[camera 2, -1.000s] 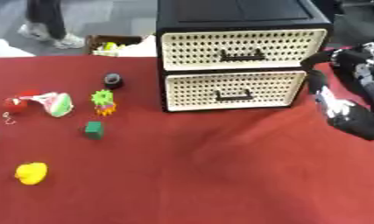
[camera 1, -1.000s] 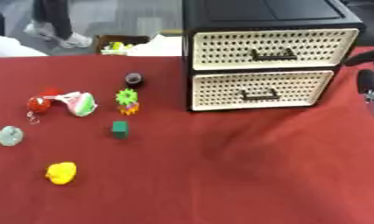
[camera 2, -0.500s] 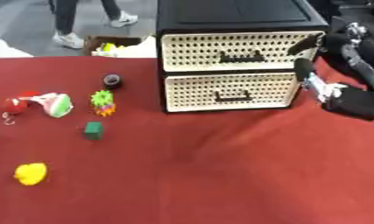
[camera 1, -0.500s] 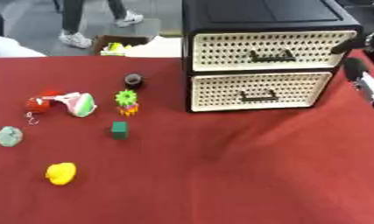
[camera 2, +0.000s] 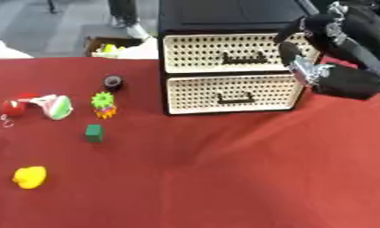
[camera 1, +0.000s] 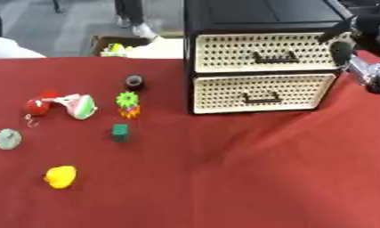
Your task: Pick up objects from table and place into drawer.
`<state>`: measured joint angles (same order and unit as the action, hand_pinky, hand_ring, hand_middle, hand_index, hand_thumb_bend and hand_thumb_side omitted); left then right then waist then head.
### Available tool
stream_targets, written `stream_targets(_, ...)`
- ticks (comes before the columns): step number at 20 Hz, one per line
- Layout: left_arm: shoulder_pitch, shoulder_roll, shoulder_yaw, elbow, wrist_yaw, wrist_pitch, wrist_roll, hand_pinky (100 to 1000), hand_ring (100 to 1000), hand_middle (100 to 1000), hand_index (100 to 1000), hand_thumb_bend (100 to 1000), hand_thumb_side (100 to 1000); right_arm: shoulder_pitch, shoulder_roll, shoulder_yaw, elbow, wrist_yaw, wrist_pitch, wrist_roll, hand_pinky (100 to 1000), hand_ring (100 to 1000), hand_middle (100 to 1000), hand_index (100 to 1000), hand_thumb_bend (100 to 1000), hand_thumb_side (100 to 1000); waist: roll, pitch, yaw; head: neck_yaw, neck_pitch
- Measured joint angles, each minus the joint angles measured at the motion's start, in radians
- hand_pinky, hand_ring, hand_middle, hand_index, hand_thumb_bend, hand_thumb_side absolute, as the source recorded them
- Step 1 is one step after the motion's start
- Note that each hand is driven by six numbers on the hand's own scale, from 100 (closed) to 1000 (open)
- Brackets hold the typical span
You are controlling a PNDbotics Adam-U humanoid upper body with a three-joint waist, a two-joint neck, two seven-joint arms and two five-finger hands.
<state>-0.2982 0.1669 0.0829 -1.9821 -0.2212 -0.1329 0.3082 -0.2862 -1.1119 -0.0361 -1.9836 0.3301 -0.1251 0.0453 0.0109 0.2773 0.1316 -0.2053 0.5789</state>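
We see right hand upper right, fingers curled, holding nothing, beside drawer unit; both drawers closed. Objs at left on red cloth: yellow duck, green block.

Right hand: black w/ silver bits. Just beside it, the drawer unit has a black frame; top drawer & bottom drawer have cream fronts w/ a dark dot-hole pattern and black handles. Cloth under everything is deep red. Well to the hand's left: black ring, green gear on an orange one, dark green block, yellow duck, red ball, pale grey-green lump, white-green-pink piece.
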Motion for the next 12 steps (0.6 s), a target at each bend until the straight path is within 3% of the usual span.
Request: stream_targets(12, -0.001, 0.0, -0.006, 0.0, 0.006, -0.003, -0.01, 651, 546, 659, 747, 100, 800, -0.089, -0.001, 0.064, 0.007, -0.005, 0.11, 0.123, 100, 100, 100, 738, 100, 1000, -0.002, 0.0, 0.017, -0.018, 0.0)
